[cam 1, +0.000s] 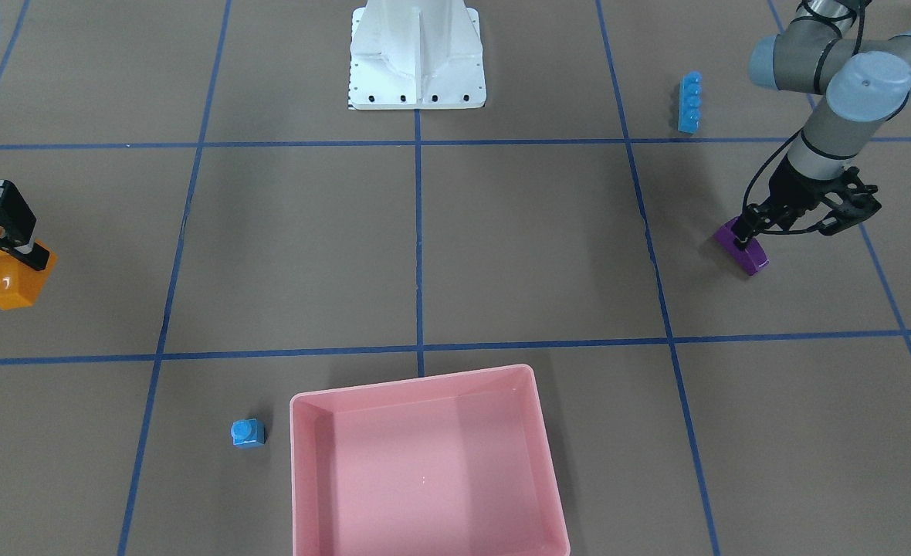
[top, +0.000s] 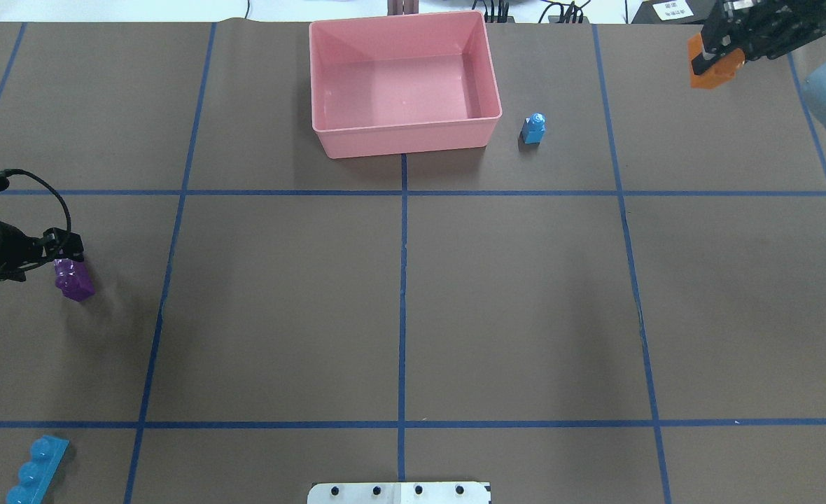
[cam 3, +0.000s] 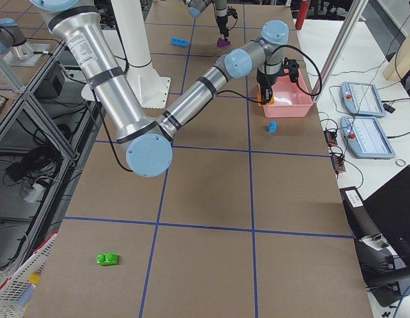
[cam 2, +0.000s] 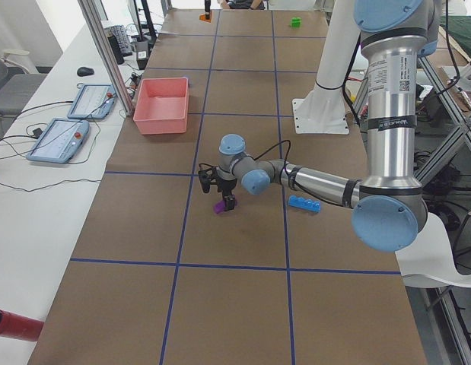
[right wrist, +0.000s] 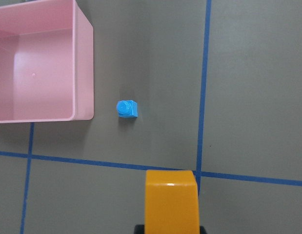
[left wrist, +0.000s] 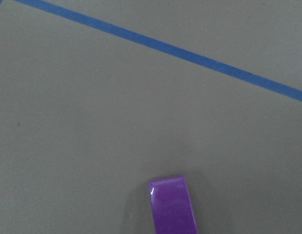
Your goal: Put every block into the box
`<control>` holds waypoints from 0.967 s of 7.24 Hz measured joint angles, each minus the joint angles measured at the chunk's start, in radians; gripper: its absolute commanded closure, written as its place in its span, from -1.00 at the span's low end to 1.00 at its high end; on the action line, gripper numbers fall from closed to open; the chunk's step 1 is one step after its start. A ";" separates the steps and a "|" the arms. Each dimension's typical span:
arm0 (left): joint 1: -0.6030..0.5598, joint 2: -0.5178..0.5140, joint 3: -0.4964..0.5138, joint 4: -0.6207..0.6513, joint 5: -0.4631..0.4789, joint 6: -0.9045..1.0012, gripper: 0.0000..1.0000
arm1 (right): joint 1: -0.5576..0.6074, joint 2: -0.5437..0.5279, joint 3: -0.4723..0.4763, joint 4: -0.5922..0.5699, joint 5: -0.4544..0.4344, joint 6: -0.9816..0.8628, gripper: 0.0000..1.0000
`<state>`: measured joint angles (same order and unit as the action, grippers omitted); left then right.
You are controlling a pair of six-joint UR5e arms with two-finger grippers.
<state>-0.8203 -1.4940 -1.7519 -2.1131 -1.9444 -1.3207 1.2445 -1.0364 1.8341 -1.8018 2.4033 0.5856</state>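
Orange block (cam 1: 11,286) sat clenched in your right jaws, purple block (cam 1: 753,261) on the table under your open left jaws; carrying both to the box (cam 1: 413,381), well away from either jaws, seemed next.

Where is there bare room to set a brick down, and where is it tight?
The box is empty inside. The middle of the table is bare, bordered by the box, the white base, the purple brick at the left tool and the orange brick in the right tool. Tightest by the box's right wall, where the small blue brick stands.
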 measured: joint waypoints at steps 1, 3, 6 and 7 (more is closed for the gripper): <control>0.027 -0.007 0.016 -0.010 0.017 -0.019 0.00 | -0.001 0.065 -0.044 -0.008 -0.002 0.015 1.00; 0.054 -0.021 0.030 -0.015 0.023 -0.032 1.00 | -0.022 0.183 -0.140 -0.008 -0.011 0.032 1.00; 0.043 -0.014 -0.009 -0.005 -0.086 -0.024 1.00 | -0.122 0.365 -0.306 0.020 -0.090 0.065 1.00; 0.021 -0.013 -0.025 0.006 -0.118 -0.022 1.00 | -0.168 0.434 -0.408 0.090 -0.141 0.096 1.00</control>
<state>-0.7995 -1.5066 -1.7771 -2.1072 -2.0625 -1.3422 1.0762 -0.6021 1.4261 -1.7118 2.2625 0.6813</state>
